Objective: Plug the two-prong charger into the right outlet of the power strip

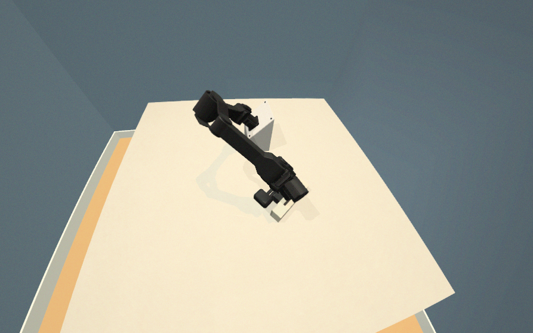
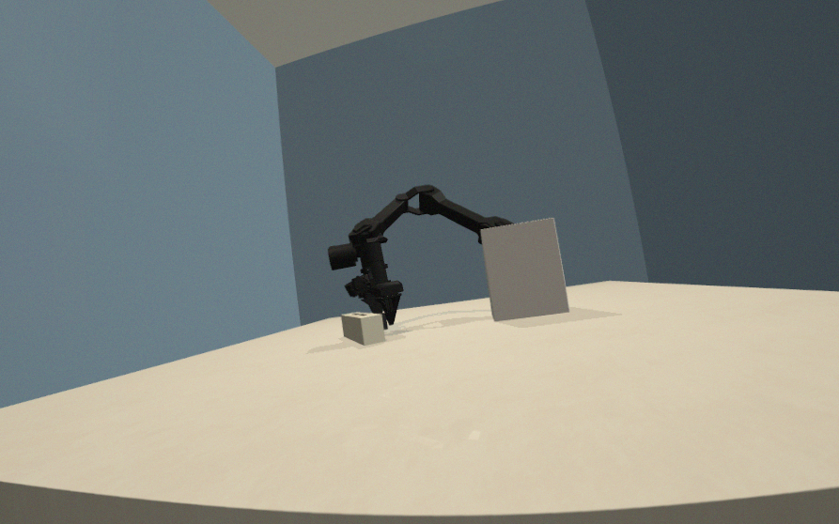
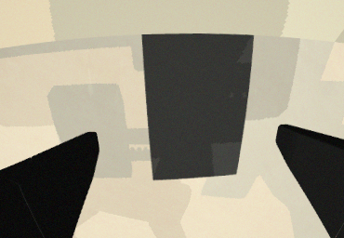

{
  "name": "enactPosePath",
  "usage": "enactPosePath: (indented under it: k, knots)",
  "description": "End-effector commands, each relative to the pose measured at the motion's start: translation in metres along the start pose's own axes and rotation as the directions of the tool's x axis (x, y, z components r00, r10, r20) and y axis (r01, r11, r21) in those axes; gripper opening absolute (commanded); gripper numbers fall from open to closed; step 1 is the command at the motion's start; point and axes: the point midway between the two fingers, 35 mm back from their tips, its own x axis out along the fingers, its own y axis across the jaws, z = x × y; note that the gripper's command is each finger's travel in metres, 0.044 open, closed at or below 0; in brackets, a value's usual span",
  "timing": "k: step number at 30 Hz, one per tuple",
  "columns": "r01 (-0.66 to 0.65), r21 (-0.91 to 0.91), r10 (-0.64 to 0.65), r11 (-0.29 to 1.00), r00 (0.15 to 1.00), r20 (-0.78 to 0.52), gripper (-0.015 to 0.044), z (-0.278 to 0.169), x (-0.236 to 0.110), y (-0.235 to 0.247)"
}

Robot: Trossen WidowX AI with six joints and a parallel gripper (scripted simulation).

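Charger (image 3: 197,104) dark, unlabelled, on table (image 1: 218,256); end effector (image 3: 186,184) spread wide, empty, straddling it.

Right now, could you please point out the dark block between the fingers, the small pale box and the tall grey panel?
Dark block (image 3: 197,104): wrist view, middle of its top face.
Pale box (image 2: 362,329): exterior view, front face.
Grey panel (image 2: 525,268): exterior view, middle of its face.

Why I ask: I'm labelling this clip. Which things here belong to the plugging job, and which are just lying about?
For the job:
- the tool, open and empty
- dark block between its fingers, likely the charger
- small pale box with dark marks on top, likely the power strip

Lying about:
- tall grey panel standing near the arm's base
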Motion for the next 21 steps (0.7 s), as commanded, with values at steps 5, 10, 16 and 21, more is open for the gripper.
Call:
enactPosePath:
  k: [5,10,16,21]
  knots:
    - [-0.001,-0.006,0.001,1.000,1.000,-0.005,0.0440,-0.010,0.002,0.000]
    - [-0.001,-0.006,0.001,1.000,1.000,-0.005,0.0440,-0.015,0.002,0.000]
    - [-0.001,-0.006,0.001,1.000,1.000,-0.005,0.0440,-0.022,0.002,0.000]
    - [-0.001,-0.006,0.001,1.000,1.000,-0.005,0.0440,-0.027,0.003,0.000]
